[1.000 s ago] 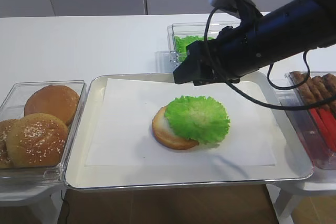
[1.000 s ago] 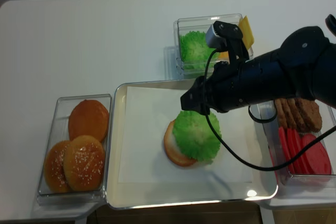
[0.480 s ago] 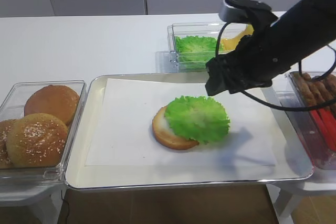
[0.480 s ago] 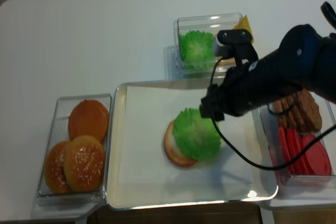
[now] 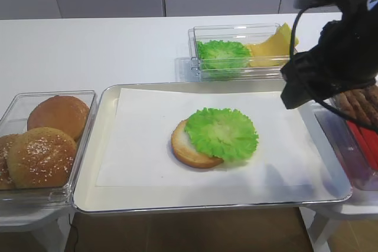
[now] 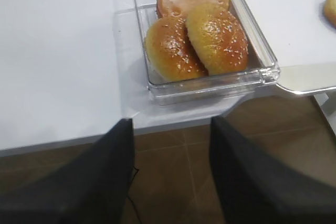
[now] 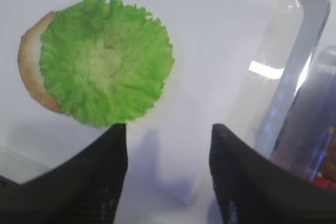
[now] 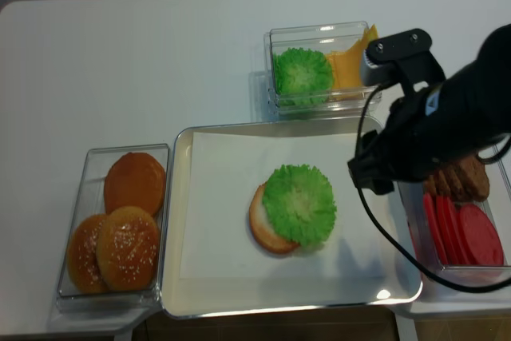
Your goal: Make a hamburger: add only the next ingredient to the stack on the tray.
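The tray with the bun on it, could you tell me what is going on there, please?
A burger is being assembled. The lettuce leaf lies on the bun bottom half on the tray, shifted toward the right of the bun. The right pincer hangs open and empty above the tray's right edge. The left pincer waits open beside the box of bun tops.

A staged food-prep test bench, not a real kitchen: a plain white surface [image 8: 160, 53] holds a paper-lined tray [image 8: 172, 221], a clear box of buns [image 8: 120, 221] and others of fillings around it, and a robot arm [image 8: 447, 125] above.
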Action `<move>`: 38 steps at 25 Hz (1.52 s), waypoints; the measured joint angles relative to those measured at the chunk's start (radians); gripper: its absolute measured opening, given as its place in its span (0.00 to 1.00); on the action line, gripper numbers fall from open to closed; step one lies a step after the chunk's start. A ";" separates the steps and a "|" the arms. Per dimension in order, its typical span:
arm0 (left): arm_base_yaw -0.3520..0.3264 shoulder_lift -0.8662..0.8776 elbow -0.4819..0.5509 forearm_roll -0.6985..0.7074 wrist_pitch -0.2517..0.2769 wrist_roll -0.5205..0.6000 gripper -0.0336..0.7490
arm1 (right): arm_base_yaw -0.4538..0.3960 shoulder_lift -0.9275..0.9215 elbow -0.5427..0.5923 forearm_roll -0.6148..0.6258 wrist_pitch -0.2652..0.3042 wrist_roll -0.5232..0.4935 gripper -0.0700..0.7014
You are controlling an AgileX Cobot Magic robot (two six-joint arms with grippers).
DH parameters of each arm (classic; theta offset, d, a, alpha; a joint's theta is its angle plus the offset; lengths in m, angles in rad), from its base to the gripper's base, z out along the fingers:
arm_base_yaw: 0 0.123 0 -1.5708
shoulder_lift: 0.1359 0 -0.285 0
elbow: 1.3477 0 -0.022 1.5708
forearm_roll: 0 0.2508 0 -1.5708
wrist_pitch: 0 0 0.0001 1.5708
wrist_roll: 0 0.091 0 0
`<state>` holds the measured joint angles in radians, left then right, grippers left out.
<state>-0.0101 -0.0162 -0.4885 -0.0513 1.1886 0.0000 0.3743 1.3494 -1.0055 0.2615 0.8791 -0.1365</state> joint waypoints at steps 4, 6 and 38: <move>0.000 0.000 0.000 0.000 0.000 0.000 0.49 | 0.000 -0.074 0.023 -0.070 0.055 0.053 0.59; 0.000 0.000 0.000 0.000 0.000 0.000 0.49 | 0.000 -0.117 0.059 -0.118 0.070 0.087 0.59; 0.000 0.000 0.000 0.000 0.000 0.000 0.49 | 0.000 -1.347 0.479 -0.105 0.319 0.064 0.58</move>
<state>-0.0101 -0.0162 -0.4885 -0.0513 1.1886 0.0000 0.3743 0.0022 -0.5265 0.1565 1.1977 -0.0729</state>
